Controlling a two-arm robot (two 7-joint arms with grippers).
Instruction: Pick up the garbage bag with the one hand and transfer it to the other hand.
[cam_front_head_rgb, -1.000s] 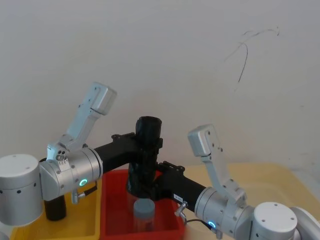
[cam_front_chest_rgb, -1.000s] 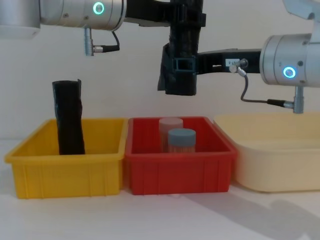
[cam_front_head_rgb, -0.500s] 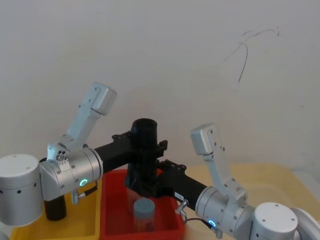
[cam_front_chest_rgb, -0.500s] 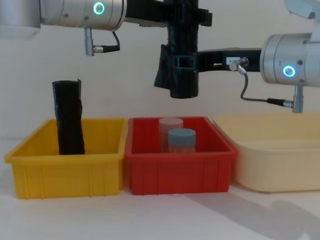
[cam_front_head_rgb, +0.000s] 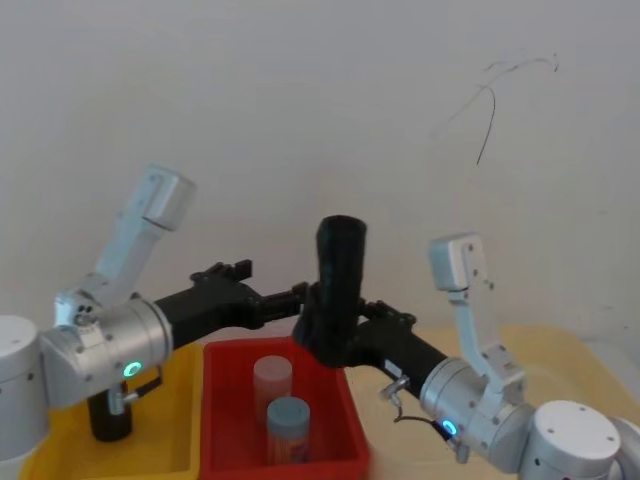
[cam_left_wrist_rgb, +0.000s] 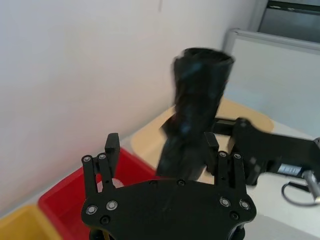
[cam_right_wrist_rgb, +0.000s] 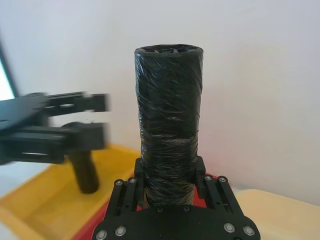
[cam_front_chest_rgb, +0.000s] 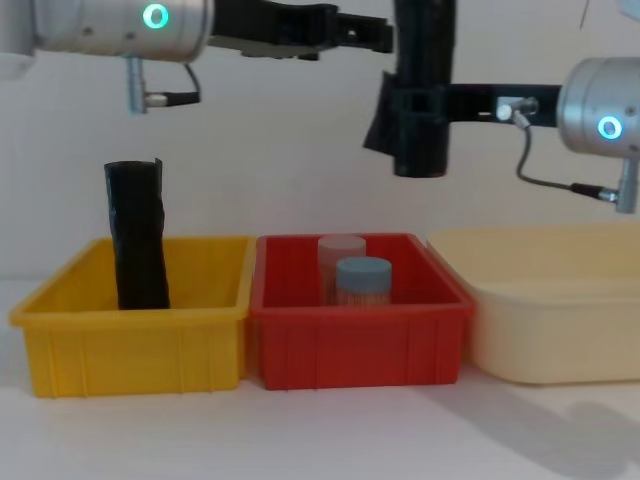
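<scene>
1 bag (cam_front_chest_rgb: 425, 50), gripped in the right hand (cam_front_chest_rgb: 415, 105) alone.
The right hand is closed on the lower part of the upright bag, holding it in the air above the red bin's (cam_front_chest_rgb: 360, 345) right side. The left hand (cam_front_chest_rgb: 380, 35) hangs to the bag's left with fingers spread, tips just beside it, gripping nothing. 2 jars (cam_front_chest_rgb: 362, 280) stand in the red bin, a slimmer black roll (cam_front_chest_rgb: 137, 235) in the yellow bin (cam_front_chest_rgb: 130, 350).

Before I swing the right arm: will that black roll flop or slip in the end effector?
The garbage bag stands straight above the right end effector, so it is probably stiff. Its glossy, crinkled wrap may slip. Gripped near its lower end, it could tilt in a fast swing. The left end effector is open, beside it.
</scene>
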